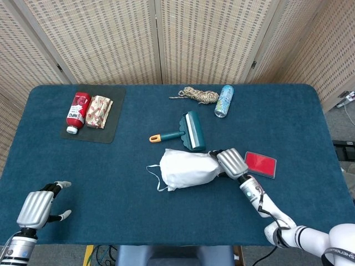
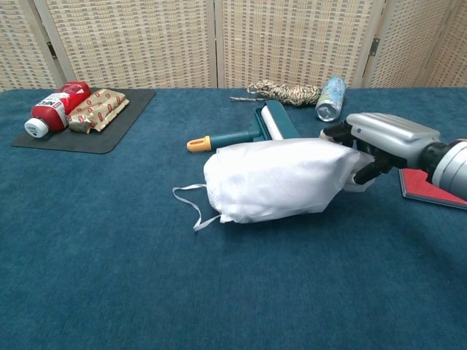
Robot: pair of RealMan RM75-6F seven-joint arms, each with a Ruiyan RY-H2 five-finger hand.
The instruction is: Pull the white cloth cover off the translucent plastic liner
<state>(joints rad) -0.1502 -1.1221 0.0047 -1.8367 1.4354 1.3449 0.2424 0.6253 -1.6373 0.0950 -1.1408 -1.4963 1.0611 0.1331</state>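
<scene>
Across mid-table, white cloth cover (image 1: 187, 169) lies left-right, right hand (image 1: 231, 163) fingers grasping its right end.

The white cloth cover (image 2: 271, 180) is concealing the liner inside, the right hand (image 2: 379, 142) is hiding its own fingertips against the cover, and the chest view is omitting the left hand (image 1: 37, 206).

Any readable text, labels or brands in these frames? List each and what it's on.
"NFC": white letters on the red bottle, read lengthwise in the head view; its smaller print is too blurred.
Blue can: printed pattern, no legible words.
Red-and-gold packet: print too small to read.
Red card, white cloth cover: no text visible.
</scene>
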